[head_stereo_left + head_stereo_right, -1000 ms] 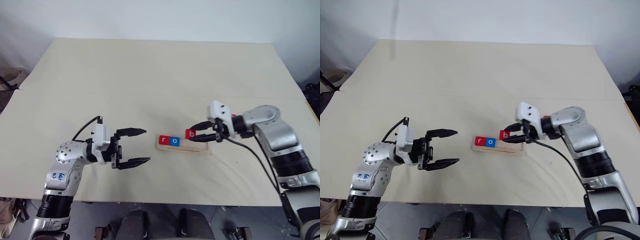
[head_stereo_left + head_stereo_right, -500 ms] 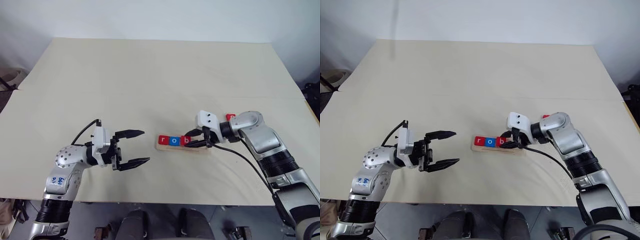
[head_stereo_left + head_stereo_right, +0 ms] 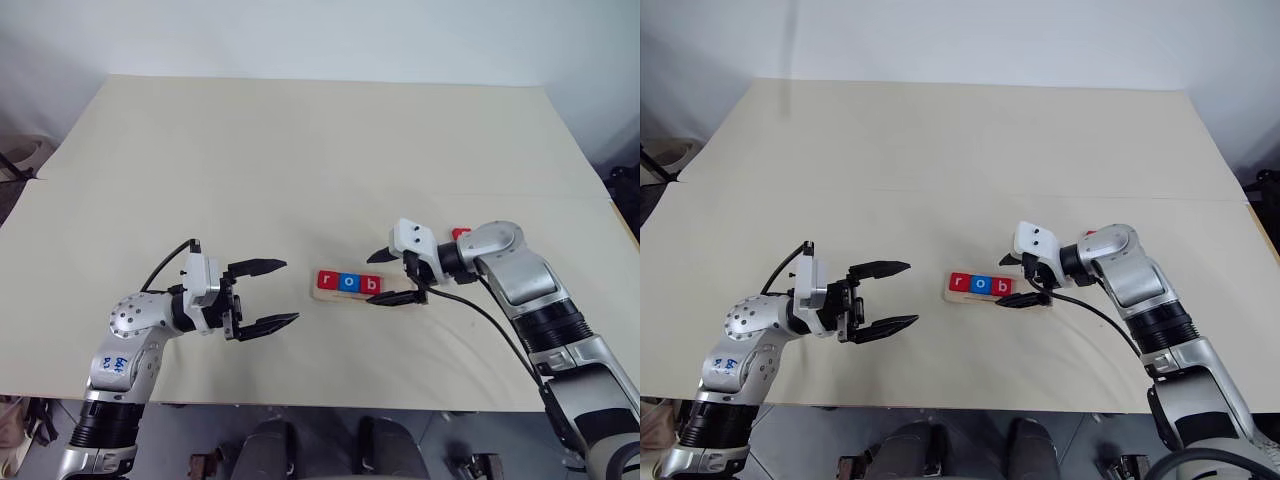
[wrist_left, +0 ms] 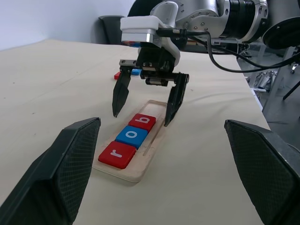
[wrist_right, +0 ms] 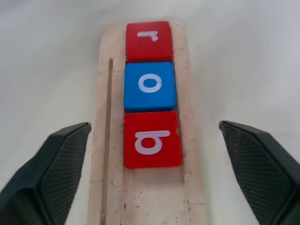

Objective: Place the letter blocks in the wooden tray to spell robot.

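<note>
The wooden tray (image 3: 340, 297) lies on the table between my two grippers. Three letter blocks sit side by side in it: a red r (image 5: 148, 41), a blue o (image 5: 150, 86) and a red b (image 5: 152, 139). My right gripper (image 3: 372, 279) is open and straddles the b block, one finger on each side of the tray and apart from the block. The tray's right end (image 5: 154, 197) is bare. Another red block (image 3: 461, 234) lies on the table behind my right arm, its letter hidden. My left gripper (image 3: 291, 291) hovers open and holds nothing, just left of the tray.
The pale table (image 3: 300, 150) stretches wide beyond the tray, with a seam running across its middle. Its front edge passes close below both arms. In the left wrist view, dark equipment (image 4: 112, 28) stands past the table's far side.
My right gripper lowered the red b block into the tray beside the o, then opened and let it go. The left gripper stayed in place.
</note>
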Controlling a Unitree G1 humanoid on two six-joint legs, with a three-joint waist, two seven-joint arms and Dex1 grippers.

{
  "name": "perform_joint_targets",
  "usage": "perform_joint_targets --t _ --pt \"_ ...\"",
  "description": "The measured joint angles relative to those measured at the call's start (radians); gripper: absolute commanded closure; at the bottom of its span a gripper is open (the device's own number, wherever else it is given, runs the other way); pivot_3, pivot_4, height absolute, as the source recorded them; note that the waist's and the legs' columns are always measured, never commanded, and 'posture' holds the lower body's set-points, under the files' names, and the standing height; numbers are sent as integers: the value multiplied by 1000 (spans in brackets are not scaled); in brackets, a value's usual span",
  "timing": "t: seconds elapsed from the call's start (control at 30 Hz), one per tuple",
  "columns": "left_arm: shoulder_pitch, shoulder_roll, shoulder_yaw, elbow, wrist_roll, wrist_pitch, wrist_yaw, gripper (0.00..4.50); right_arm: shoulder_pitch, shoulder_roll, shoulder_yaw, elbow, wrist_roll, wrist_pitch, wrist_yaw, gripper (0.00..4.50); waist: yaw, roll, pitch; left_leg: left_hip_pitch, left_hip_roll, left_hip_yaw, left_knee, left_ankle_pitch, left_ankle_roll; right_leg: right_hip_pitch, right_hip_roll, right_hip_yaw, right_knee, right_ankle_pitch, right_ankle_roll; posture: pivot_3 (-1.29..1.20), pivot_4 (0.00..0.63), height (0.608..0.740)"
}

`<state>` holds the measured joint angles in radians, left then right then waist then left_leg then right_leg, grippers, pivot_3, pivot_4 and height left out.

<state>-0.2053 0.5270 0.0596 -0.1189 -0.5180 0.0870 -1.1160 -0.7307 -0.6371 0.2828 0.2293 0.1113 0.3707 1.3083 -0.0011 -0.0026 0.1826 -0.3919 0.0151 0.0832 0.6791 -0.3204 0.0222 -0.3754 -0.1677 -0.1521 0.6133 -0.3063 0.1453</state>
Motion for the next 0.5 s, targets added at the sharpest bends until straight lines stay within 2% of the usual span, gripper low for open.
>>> perform_joint_targets --t 0.07,0.17,0.43,0.5 --pt "-1 0 0 0 0 -1 0 0 1 -26 -17 1 2 -4 0 624 1 0 0 0 0 0 0 0 0 0 0 0 0 0 0 0 150 740" --pt "-5 0 0 1 0 -2 -1 0 14 -66 -35 -3 5 -13 12 1671 0 0 0 0 0 0 0 0 0 0 0 0 0 0 0 0 150 740" --pt "-14 0 -1 4 0 -3 -2 0 63 -79 -40 -31 8 -23 30 4416 -1 0 0 0 0 0 0 0 0 0 0 0 0 0 0 0 150 740" --pt "-14 0 -1 5 0 -3 -2 0 62 -77 -32 -30 -1 -41 21 4482 -1 0 0 0 0 0 0 0 0 0 0 0 0 0 0 0 150 740"
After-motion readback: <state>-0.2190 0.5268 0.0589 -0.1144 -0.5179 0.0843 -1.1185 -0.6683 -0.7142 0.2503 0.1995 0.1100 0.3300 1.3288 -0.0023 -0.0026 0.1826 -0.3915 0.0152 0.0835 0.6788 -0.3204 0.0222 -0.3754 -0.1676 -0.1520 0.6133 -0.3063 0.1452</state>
